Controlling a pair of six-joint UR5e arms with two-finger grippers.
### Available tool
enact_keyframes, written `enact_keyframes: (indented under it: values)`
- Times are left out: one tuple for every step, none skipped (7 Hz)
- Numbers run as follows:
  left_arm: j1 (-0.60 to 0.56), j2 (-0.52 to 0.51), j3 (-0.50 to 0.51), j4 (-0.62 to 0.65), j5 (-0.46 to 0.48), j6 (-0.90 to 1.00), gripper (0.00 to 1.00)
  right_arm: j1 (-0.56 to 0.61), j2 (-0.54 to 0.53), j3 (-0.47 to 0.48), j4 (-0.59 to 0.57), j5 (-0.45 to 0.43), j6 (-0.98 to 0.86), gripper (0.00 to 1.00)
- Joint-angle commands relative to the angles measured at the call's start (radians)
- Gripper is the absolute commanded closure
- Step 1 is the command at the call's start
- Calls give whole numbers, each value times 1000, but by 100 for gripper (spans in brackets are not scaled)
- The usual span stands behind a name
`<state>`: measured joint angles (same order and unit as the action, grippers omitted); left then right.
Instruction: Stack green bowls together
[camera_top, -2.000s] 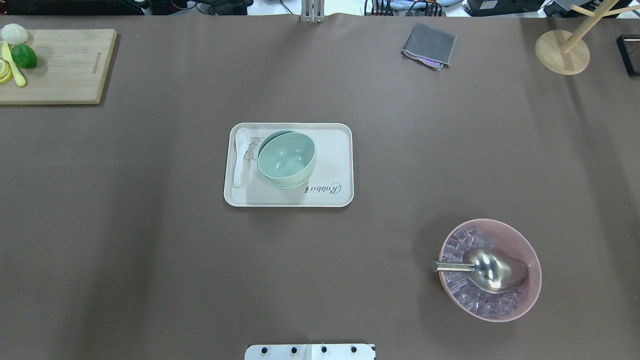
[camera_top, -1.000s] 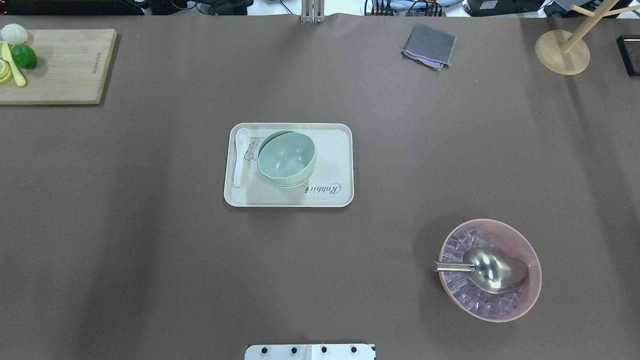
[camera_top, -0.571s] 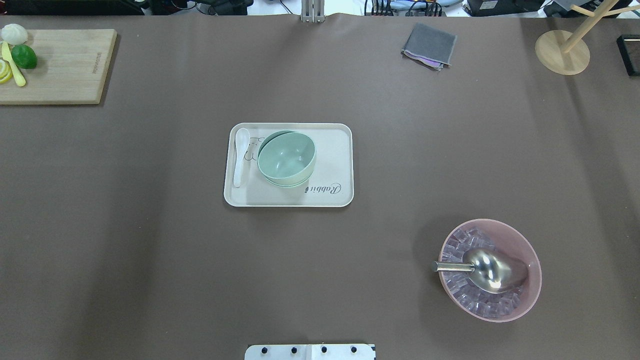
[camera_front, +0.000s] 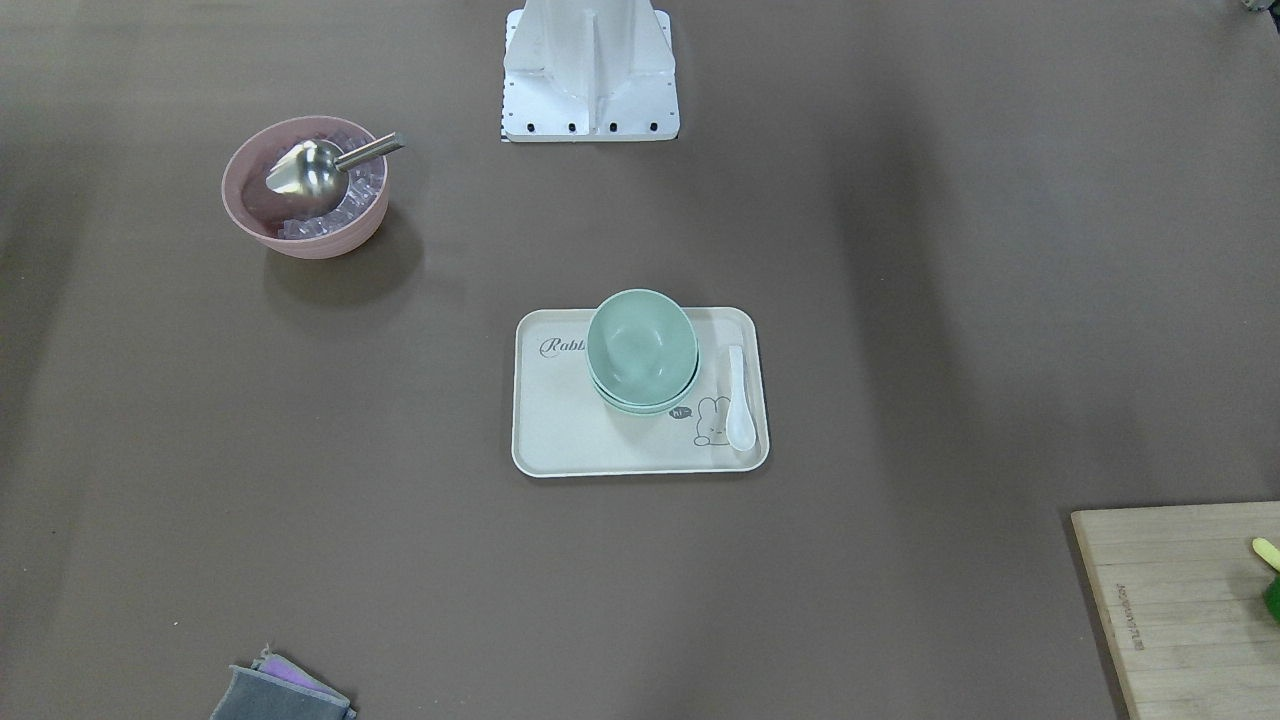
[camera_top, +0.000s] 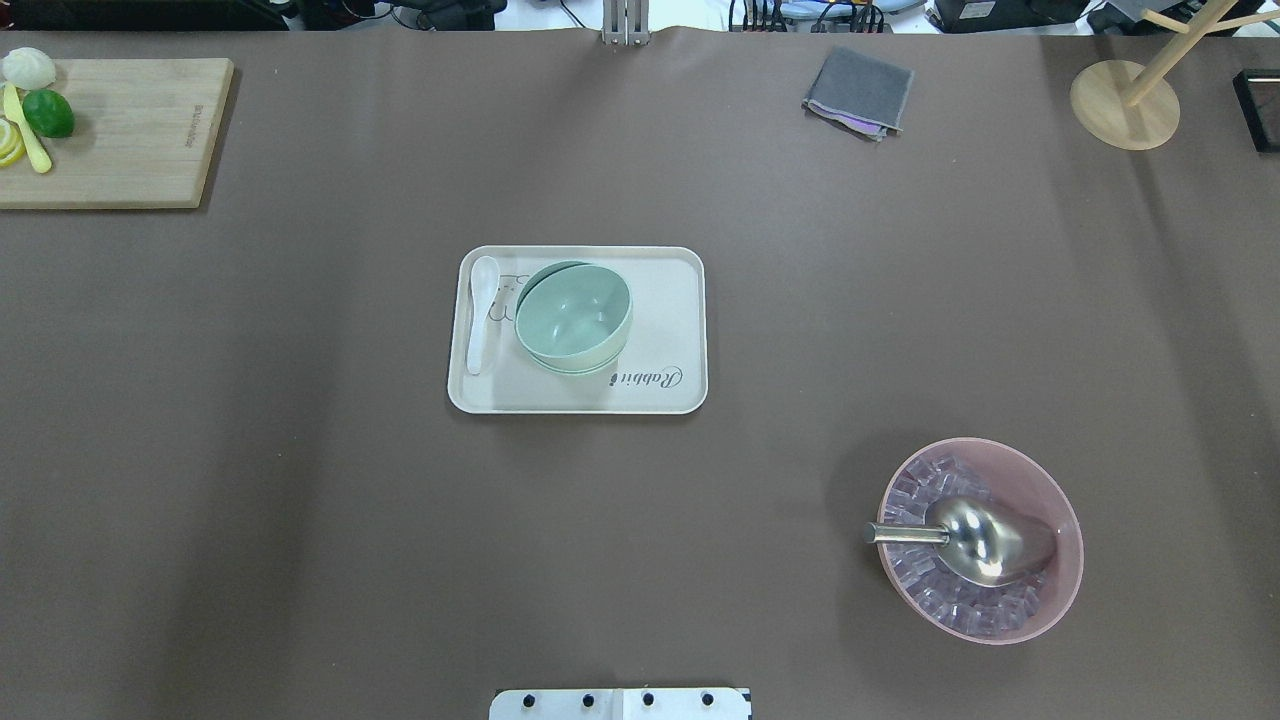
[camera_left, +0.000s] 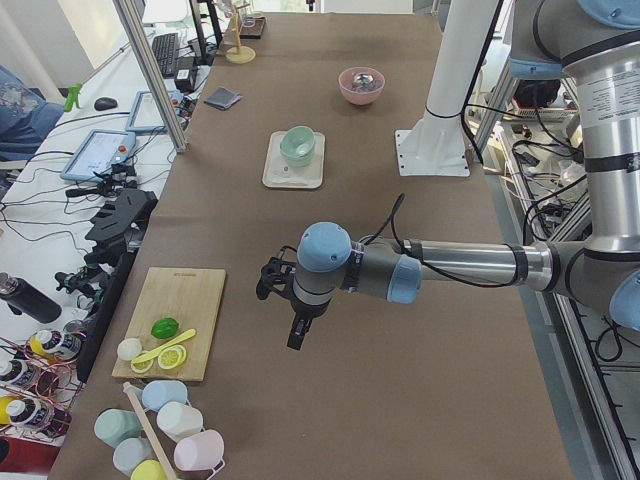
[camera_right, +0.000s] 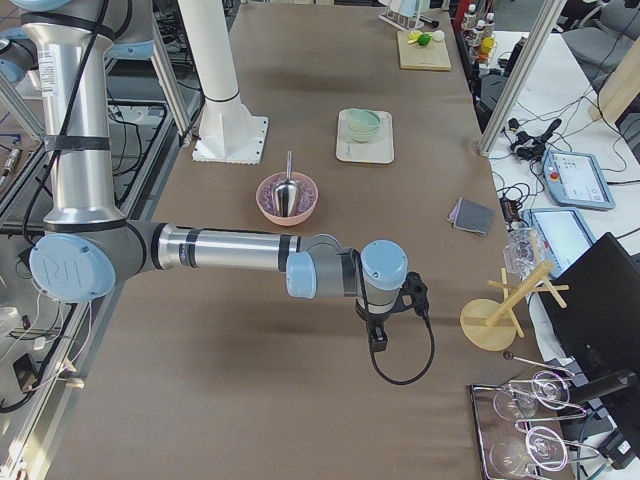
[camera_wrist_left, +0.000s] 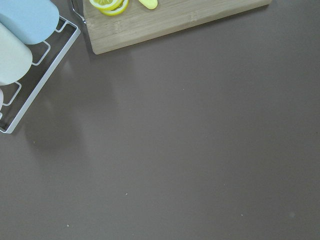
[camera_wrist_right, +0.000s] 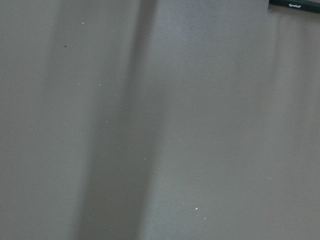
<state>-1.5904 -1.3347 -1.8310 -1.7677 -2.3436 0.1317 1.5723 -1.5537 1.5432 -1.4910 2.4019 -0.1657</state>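
Your left gripper (camera_left: 296, 340) and right gripper (camera_right: 378, 338) hang aside, open or closed I cannot tell: the pale mint-green round plastic bowls (camera_top: 573, 318), at 3 o'clock of the small white spoon (camera_top: 483, 315), seem already nested.

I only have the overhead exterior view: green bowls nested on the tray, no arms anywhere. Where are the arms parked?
Observer: In the exterior left view, the left tool hangs over bare table beside the cutting board, far from the green bowls.
Operator: And the right one?
Observer: In the exterior right view, the right tool hangs over the table near the wooden stand.
Operator: Is either carrying a bowl?
Observer: No bowl shows in either wrist view. The left one sees lemon slices on the cutting board, the right one only table.
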Motion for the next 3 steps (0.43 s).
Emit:
enact_keyframes:
  values:
    - [1,0,1,4,1,-1,2,0,4,2,0,-1,0,0]
    - [1,0,-1,4,1,-1,2,2,6,3,0,-3,0,0]
    - [1,-1,-4,4,1,-1,2,0,9,9,0,-6,0,0]
